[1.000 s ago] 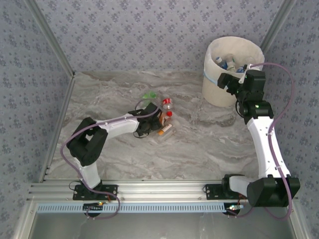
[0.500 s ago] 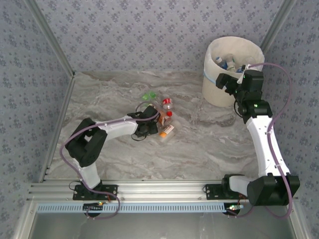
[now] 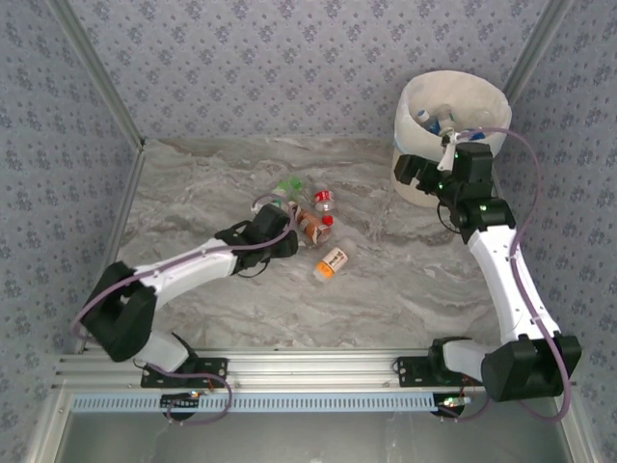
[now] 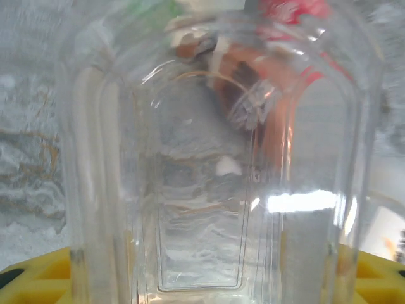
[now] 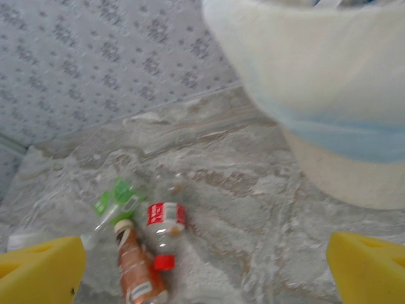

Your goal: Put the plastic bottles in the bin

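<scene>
The left gripper [image 4: 202, 286] reaches into a cluster of bottles near the middle of the table [image 3: 193, 193]. In its wrist view a clear bottle [image 4: 209, 190] spans the gap between the yellow fingertips [image 4: 31, 278]. The jaws seem clenched on it, though the view is too close to be sure.

Just beyond lie a green bottle [image 5: 117, 196], a red bottle [image 5: 164, 231] with a red cap, and a brown bottle [image 5: 136, 266], close together. An orange bottle [image 3: 331, 262] lies a little apart from them, toward the near edge.

The bin [image 3: 410, 125] stands in the far right corner, with several bottles [image 3: 431, 121] inside it. The right gripper [image 5: 205, 269] hangs just beside the bin's left wall. Its jaws are spread wide with nothing between them, and it faces back toward the cluster.
</scene>
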Tool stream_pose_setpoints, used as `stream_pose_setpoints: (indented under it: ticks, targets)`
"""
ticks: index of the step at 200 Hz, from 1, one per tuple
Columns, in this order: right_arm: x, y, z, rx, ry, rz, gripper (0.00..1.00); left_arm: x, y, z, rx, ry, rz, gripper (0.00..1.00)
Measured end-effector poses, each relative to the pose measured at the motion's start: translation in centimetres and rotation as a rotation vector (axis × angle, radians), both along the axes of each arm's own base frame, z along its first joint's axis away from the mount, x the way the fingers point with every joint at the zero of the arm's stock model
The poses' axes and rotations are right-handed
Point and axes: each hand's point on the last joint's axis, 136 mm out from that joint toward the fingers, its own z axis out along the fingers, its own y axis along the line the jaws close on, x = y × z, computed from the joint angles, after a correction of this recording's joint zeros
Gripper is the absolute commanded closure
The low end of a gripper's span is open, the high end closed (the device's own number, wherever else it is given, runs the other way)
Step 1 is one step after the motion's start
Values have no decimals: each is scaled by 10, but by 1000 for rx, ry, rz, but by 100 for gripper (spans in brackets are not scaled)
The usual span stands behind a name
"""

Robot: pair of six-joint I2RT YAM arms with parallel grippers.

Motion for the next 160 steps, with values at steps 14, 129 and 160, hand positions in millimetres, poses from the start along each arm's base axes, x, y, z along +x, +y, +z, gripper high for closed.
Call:
stream_pose_setpoints:
  ticks: [14,129,160]
  targets:
    - [-4,15,-1,23,0,41,0,0,-3,21,-48,-51,-51,93]
    - [-25,162,38,271,-81,443,0,-20,-64,101,-313,-257,-492,100]
    - [-19,184,34,274,-56,473,2,-19,-75,113,-345,-281,-539,99]
